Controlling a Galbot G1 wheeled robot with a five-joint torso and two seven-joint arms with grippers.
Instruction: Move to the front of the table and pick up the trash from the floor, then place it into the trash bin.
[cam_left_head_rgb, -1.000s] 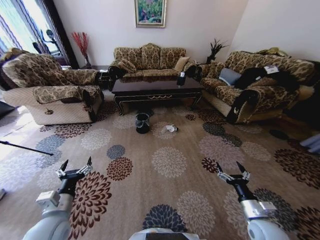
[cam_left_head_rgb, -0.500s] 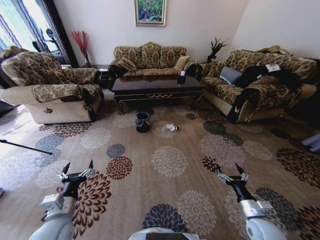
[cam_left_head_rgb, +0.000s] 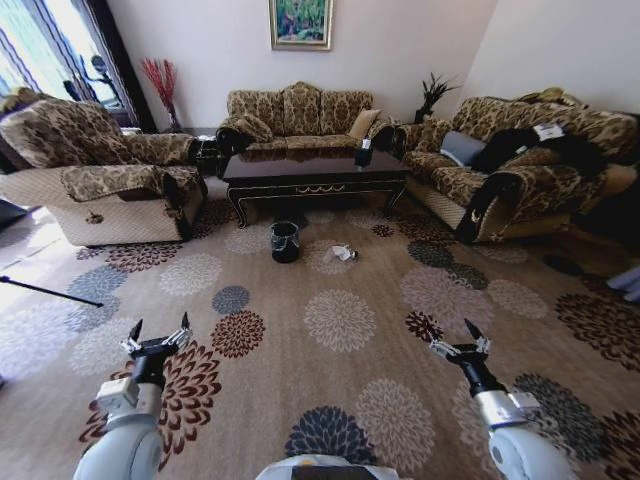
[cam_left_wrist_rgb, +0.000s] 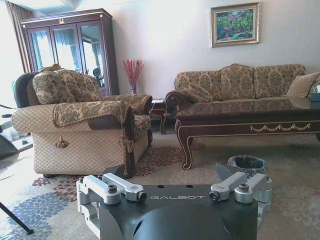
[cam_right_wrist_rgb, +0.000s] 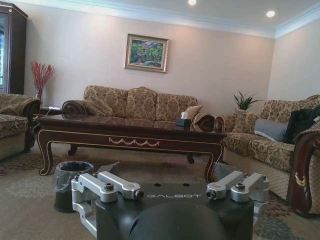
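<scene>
— What does the room look like?
— It has pale plain walls (cam_left_head_rgb: 400, 45) and a framed picture (cam_left_head_rgb: 300, 25) of green trees hung over a brown patterned sofa (cam_left_head_rgb: 297, 120). A second sofa (cam_left_head_rgb: 510, 165) stands along the right side, and a big armchair (cam_left_head_rgb: 100, 180) stands on the left.

— Anything else?
— Red dried stems (cam_left_head_rgb: 161, 85) sit in a vase in the corner, and a spiky green plant (cam_left_head_rgb: 432, 97) stands in the other corner. A tall dark glass cabinet (cam_left_wrist_rgb: 70, 47) is by the wall. Bright daylight comes through curtains (cam_left_head_rgb: 40, 45) on the left. Small round lamps (cam_right_wrist_rgb: 270, 13) shine in the ceiling.
</scene>
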